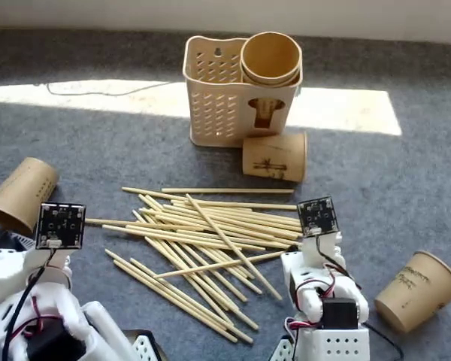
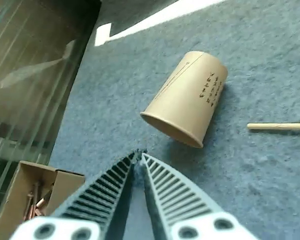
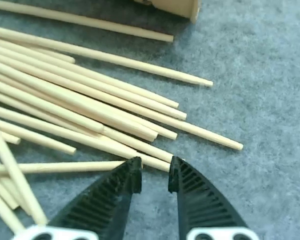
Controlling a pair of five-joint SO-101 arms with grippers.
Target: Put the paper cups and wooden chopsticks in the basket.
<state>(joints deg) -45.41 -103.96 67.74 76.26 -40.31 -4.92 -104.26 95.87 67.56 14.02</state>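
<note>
The basket stands upright at the carpet's far side with stacked cups inside. A fallen cup lies just before it, a left cup and a right cup well apart. The wooden chopsticks sprawl between them (a loose heap). The left tool is pressed together and empty near the left cup. The right tool is slightly spread over chopstick ends.

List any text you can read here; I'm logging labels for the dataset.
Nothing is legible.
On the left paper cup: dark vertical print, too blurred.
On the right paper cup: dark print, too small.
On the middle paper cup by the basket: dark mark, too small.
</note>
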